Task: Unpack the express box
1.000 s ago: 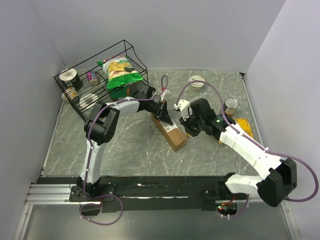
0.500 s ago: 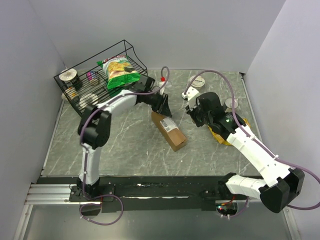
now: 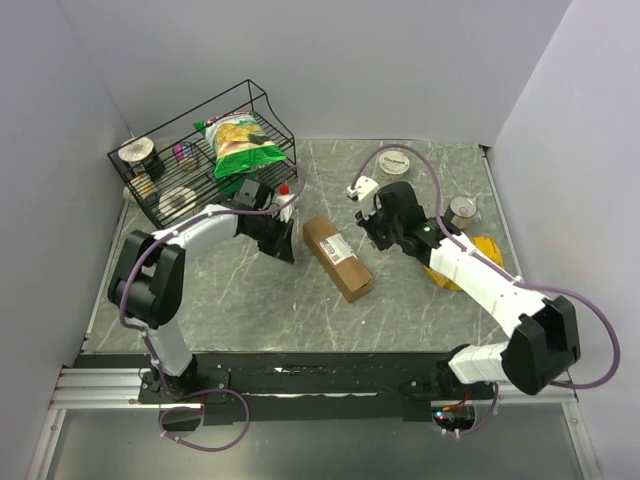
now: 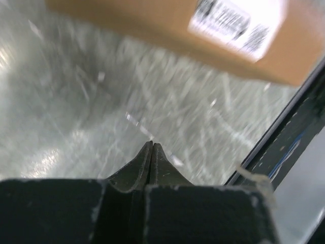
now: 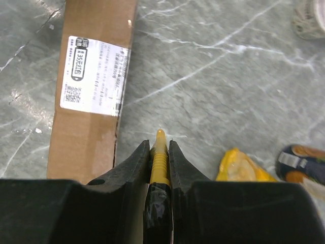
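Pulled back from the far end of the express box (image 3: 338,258), the left gripper (image 3: 286,245) is now hovering over bare table (image 3: 250,300) to the carton's left, apart from it, with its fingers pressing together on nothing. The box itself is lying flat where it was, mid-table and running diagonally, its white label (image 5: 94,76) facing up. The right gripper (image 5: 160,145) is hanging just beside the box's right edge, its jaws clamping a slim yellow-tipped tool (image 5: 160,157) that is pointing down at the marble surface, not touching the cardboard. A yellow bag (image 5: 238,168) is lying near it on the right.
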You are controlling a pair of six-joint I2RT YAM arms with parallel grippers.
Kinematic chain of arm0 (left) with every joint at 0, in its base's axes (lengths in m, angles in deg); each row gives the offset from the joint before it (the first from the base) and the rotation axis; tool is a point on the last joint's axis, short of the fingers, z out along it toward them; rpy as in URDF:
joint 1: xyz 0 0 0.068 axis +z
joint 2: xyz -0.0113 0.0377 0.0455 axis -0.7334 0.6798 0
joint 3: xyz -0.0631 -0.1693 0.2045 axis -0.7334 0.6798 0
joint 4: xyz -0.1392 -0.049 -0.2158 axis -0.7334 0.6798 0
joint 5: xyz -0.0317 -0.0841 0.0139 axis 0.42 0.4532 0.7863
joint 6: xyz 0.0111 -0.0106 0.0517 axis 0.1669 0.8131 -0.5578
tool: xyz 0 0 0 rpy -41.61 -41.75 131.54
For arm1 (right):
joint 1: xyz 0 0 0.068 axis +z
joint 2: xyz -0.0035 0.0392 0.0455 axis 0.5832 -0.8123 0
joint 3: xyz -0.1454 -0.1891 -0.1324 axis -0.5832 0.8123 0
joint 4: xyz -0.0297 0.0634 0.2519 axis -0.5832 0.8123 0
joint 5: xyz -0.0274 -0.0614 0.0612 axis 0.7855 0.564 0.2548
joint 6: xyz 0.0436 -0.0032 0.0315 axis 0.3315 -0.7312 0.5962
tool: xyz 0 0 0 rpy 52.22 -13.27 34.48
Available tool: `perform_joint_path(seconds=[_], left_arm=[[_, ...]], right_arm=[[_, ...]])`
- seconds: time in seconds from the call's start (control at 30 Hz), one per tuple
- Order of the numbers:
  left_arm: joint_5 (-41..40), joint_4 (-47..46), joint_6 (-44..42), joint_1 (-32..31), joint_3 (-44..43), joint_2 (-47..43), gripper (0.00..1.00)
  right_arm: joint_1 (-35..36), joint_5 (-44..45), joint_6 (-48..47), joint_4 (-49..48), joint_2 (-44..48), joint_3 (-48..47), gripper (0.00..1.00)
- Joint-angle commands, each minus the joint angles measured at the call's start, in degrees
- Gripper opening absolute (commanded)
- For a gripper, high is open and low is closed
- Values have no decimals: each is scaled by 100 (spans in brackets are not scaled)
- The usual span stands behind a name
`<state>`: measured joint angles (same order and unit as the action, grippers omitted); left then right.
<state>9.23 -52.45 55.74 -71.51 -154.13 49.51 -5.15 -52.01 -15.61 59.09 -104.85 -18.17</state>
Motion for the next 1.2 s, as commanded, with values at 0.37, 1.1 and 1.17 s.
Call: perform_joint_path(seconds=[0.37, 1.1, 1.17], left_arm=[[-448, 41, -532, 728, 518, -745, 1], [729, -194, -324, 2092, 1325, -1756, 25], [851, -414, -77, 1942, 1501, -1783, 48]], right_arm=[[700, -528, -123, -200, -568, -593, 0], [2072, -302, -201, 134, -340, -1016, 0], [1923, -195, -202, 152, -156, -946, 0]])
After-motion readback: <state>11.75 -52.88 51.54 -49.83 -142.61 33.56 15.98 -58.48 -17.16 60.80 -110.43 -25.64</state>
